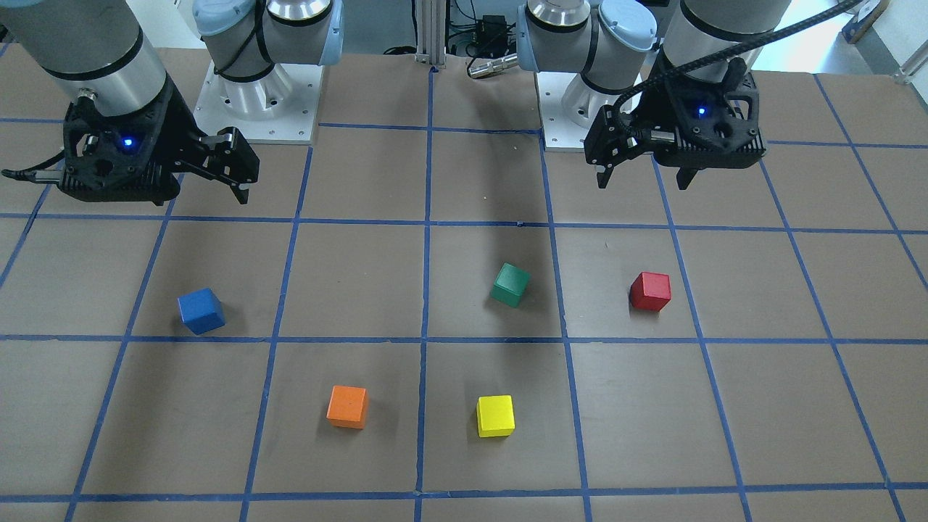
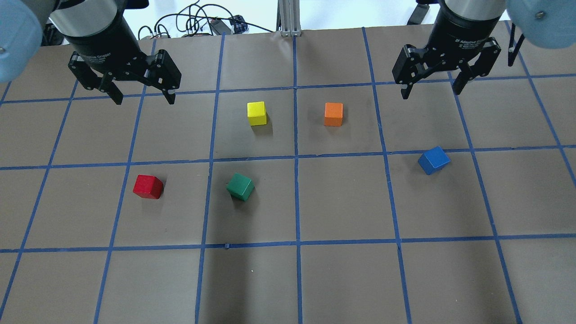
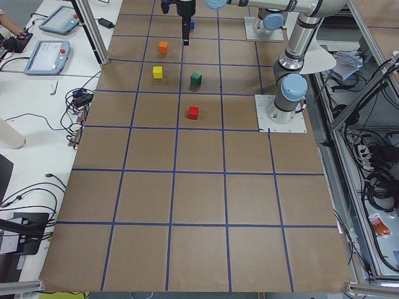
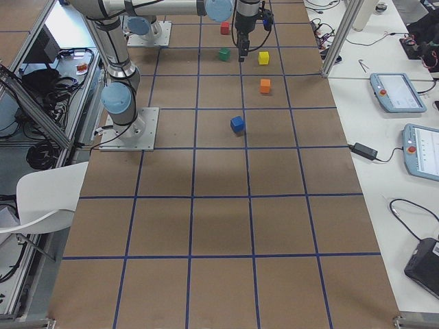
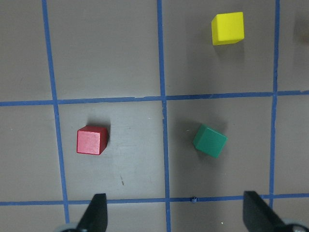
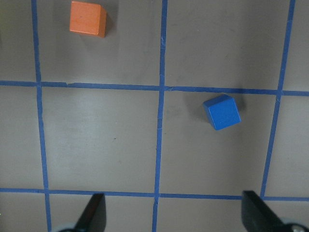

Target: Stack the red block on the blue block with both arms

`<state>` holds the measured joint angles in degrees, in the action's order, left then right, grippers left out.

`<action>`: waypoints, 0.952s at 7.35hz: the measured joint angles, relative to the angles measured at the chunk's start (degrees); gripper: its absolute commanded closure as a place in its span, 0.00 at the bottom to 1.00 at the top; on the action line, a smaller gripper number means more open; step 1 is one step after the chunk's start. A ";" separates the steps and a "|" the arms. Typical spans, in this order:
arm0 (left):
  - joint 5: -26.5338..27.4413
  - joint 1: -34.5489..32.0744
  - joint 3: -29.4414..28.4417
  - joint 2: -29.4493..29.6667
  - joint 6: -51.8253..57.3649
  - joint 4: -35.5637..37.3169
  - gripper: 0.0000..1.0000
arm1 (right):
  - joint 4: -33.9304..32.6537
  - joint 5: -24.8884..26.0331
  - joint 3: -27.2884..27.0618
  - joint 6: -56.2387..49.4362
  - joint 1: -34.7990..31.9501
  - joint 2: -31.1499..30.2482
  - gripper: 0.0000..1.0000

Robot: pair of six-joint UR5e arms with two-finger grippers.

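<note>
While neither arm has anything in hand, the left gripper (image 2: 144,98) and the right gripper (image 2: 430,92) both hang high over the table (image 2: 315,279), fingers pointing down and spread wide apart. This looks like a ready pose that gives each wrist camera a clear look at its own side. Seen from the left wrist, the red block (image 5: 91,140) lies on the table below and ahead of the left gripper, roughly in line with one finger (image 5: 95,213) rather than centred in the gap, so the gripper would have to shift sideways as well as come down. The green block (image 5: 210,140) sits ahead of the same gripper, nearer its other finger, and the yellow block (image 5: 228,28) lies farther out beyond it; both are apart from the red one, which leaves room for the fingers to come down around it. From the right wrist, the blue block (image 6: 221,112) rests below and ahead of the right gripper, toward one finger's side and turned askew to the grid lines, with the orange block (image 6: 87,18) well off on the opposite side. Red and blue lie well apart, each under a different arm, which is probably why the job is shared. No grasp has begun, and the stacking is not yet started.
</note>
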<state>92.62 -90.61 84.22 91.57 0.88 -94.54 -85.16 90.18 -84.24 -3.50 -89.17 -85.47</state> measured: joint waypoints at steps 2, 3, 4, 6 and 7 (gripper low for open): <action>-0.22 -0.03 -0.08 -0.01 0.72 0.02 0.00 | 0.00 0.00 0.01 0.01 0.01 0.00 0.00; -0.32 -0.06 -0.06 0.00 0.93 0.14 0.00 | -0.01 0.00 0.03 0.04 0.04 0.00 0.00; -0.32 -0.13 -0.03 -0.08 1.03 0.27 0.00 | 0.05 0.00 0.03 0.06 0.05 -0.02 0.00; -0.14 0.17 0.74 -0.55 4.05 0.35 0.00 | 0.28 0.00 -0.03 0.09 0.05 -0.05 0.00; -0.06 1.43 1.46 -0.40 6.48 0.29 0.00 | 0.28 0.00 -0.02 0.13 0.05 -0.05 0.00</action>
<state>92.55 -89.18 85.68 91.16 7.36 -94.25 -84.88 90.18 -84.27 -3.37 -89.12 -85.51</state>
